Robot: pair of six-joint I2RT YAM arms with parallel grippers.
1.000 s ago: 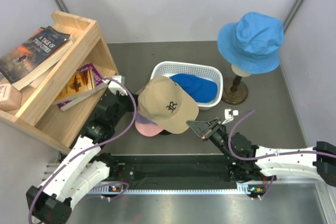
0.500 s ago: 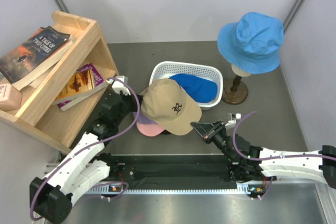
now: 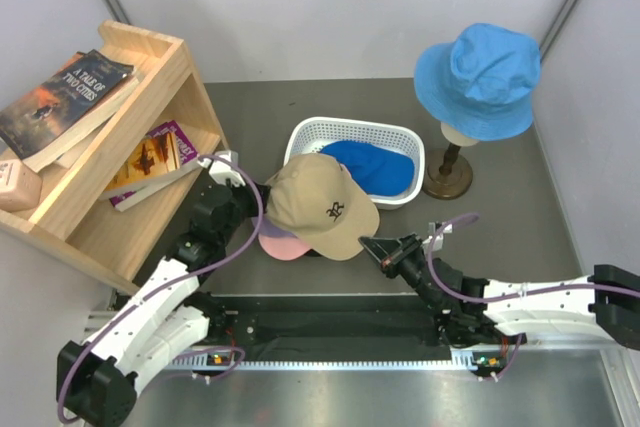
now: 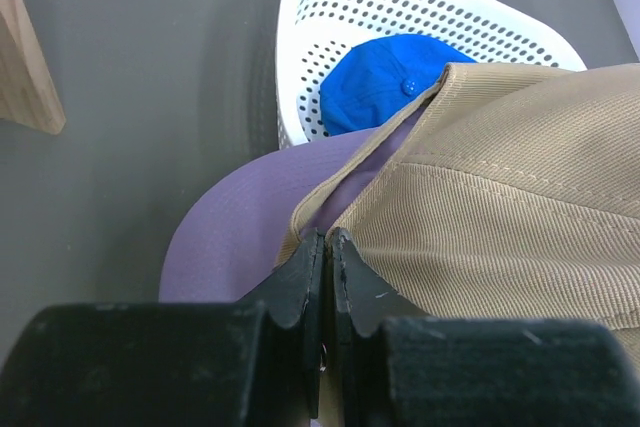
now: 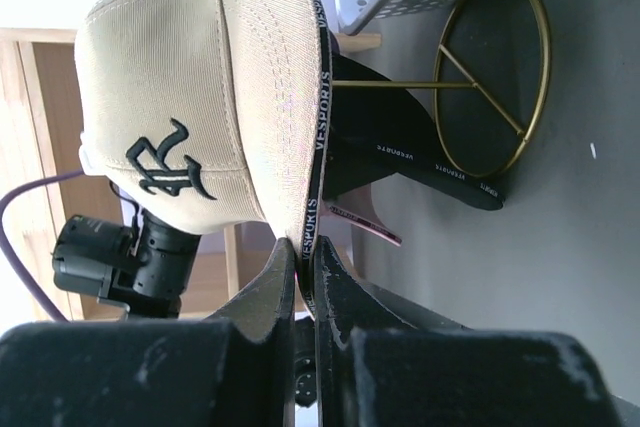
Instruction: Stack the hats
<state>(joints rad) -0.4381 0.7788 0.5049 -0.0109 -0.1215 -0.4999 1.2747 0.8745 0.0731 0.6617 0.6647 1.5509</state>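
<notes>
Gripping the tan fabric baseball cap (image 3: pixel 322 205) from opposite sides, both grippers are clenching its edge: the left gripper (image 4: pixel 326 247) is pinching the rim on the cap's left, and the right gripper (image 5: pixel 303 265) is pinching the black-trimmed rim on its right. The tan cap is sitting over the lavender cap (image 4: pixel 235 237) and a pink cap (image 3: pixel 282 244), near the middle of the grey surface (image 3: pixel 500 217). A royal blue cap (image 3: pixel 372 167) is lying in the white perforated plastic basket (image 3: pixel 305 134), just beyond the pile.
</notes>
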